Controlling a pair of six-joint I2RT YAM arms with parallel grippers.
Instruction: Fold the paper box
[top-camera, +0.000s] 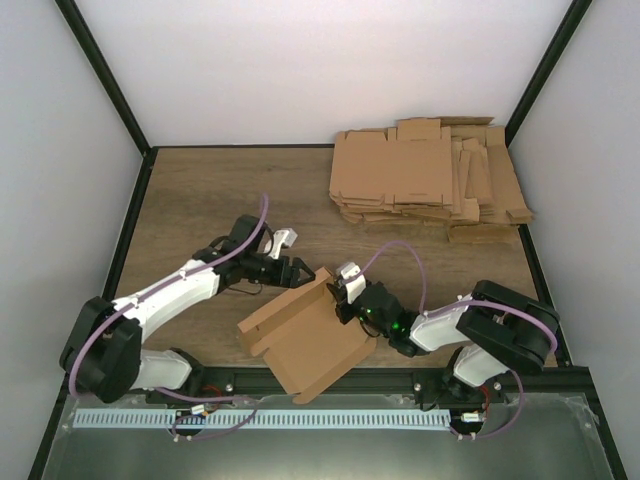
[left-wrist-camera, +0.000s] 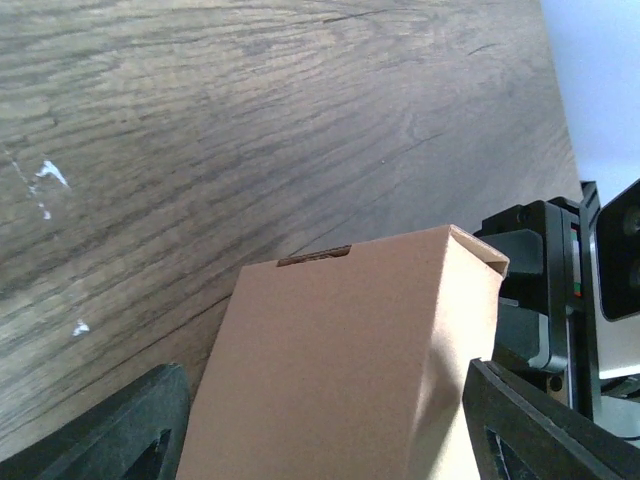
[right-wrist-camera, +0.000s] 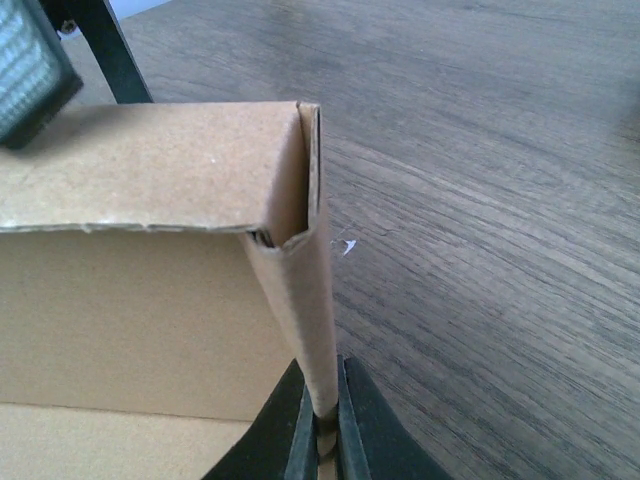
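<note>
Near the table's (top-camera: 200, 200) front edge, paper box (top-camera: 310, 345), partly folded; side wall pinched tight in right gripper (right-wrist-camera: 322, 428); left gripper (left-wrist-camera: 325, 385) spread wide astride another wall, seemingly without squeezing.

No legible text, label, brand, number or sign is presented in any of the three views. The paper box (top-camera: 310, 345), located at 6 o'clock in the top view, is shown as plain brown cardboard.
</note>
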